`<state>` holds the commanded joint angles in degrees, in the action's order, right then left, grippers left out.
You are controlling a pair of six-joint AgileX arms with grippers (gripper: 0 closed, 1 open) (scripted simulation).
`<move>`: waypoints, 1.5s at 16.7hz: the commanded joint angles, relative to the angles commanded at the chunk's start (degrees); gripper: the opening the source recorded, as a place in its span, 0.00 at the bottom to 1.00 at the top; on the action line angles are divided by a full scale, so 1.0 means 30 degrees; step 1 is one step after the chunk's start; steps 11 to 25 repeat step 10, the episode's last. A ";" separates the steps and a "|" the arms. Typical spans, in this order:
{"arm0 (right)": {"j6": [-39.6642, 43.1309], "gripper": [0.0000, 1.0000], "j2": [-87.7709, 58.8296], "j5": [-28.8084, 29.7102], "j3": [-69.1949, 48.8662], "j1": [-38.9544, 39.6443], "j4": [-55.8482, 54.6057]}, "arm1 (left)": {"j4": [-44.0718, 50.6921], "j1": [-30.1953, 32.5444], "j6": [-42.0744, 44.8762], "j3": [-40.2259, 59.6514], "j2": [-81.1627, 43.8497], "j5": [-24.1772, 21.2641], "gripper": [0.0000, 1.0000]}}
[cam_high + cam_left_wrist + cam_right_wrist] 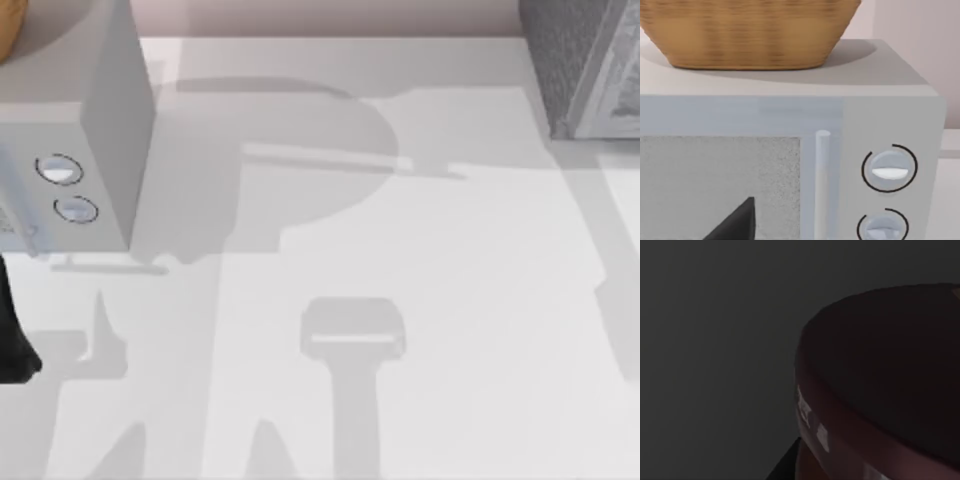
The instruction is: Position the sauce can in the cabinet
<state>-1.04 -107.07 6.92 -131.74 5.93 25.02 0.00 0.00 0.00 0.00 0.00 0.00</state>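
Observation:
The sauce can sits very close to the right wrist camera, its dark maroon round top and reddish rim standing out against dim grey surroundings. That view is dark. A corner of the grey cabinet shows at the table's far right in the top view. Part of my left arm is at the left edge of the table, in front of the microwave. A black tip of my left gripper points at the microwave door in the left wrist view.
A light grey microwave with two round knobs stands at the far left. A woven basket rests on top of it. Arm shadows lie across the white table.

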 joint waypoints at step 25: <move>0.0000 1.00 0.0000 0.0000 0.0000 0.0000 0.0000 | 0.0000 0.0000 0.0000 0.0000 0.0000 0.0000 1.00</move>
